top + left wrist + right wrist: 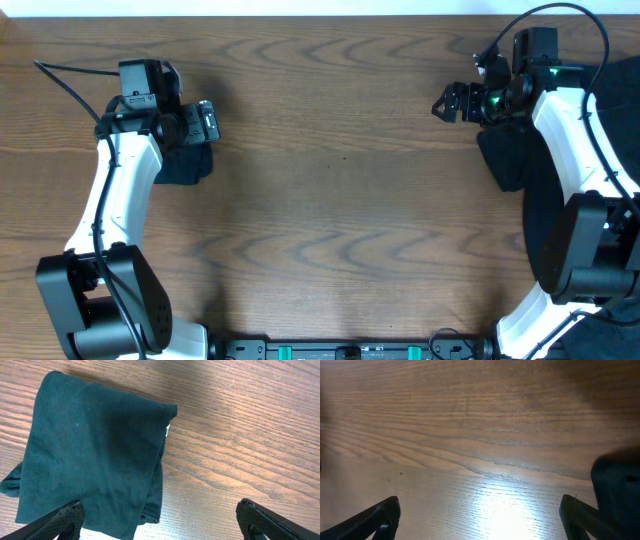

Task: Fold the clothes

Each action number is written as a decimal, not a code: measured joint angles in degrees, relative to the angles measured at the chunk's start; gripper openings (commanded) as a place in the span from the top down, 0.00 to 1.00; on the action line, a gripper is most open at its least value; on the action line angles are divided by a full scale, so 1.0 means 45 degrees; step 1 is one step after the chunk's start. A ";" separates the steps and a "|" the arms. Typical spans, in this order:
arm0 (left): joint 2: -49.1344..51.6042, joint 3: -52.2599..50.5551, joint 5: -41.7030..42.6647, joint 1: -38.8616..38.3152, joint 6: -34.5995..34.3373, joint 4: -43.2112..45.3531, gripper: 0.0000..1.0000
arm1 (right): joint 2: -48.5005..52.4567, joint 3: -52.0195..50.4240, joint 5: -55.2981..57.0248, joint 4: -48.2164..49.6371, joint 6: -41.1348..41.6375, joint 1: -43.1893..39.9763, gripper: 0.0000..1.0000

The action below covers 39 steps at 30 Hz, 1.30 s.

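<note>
A small folded rectangle of dark navy soft fabric lies flat on the brown wood-grain desk, at the upper left of the overhead view, with a tiny white tag at one edge. This piece looks finished. The left fingers hang above it, spread wide and holding nothing. At the right edge, a loose heap of dark navy clothes lies unfolded, so much of the job seems left. The right fingers stand apart over bare desk, empty.

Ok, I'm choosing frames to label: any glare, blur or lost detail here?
Right wrist: strong glare on the table, grain soft. Left wrist: sharp, creases of the folded garment readable. Overhead: clear, but the clothes pile at right is nearly featureless black.
</note>
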 measured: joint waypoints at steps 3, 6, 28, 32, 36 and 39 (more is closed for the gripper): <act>0.0000 0.0000 0.0000 0.0000 0.0000 0.0000 0.02 | 0.0000 0.0000 0.0000 0.0000 0.0000 0.0000 0.01; 0.0000 0.0000 0.0000 0.0000 0.0000 0.0000 0.02 | 0.0000 0.0000 0.0000 0.0000 0.0000 0.0000 0.01; 0.0000 0.0000 0.0000 0.0000 0.0000 0.0000 0.02 | -0.0005 0.0000 0.0010 0.0000 0.0000 0.0452 0.01; 0.0000 0.0000 0.0005 0.0000 0.0000 0.0000 0.02 | -0.0311 0.0000 0.0044 -0.0005 0.0000 0.1365 0.01; 0.0000 0.0000 0.0000 0.0000 0.0000 0.0000 0.02 | -0.1855 0.0000 0.0102 -0.0005 0.0000 0.2817 0.01; 0.0000 0.0000 0.0000 0.0000 0.0000 -0.0005 0.02 | -0.3633 0.0000 0.0340 -0.0039 -0.0350 0.4031 0.01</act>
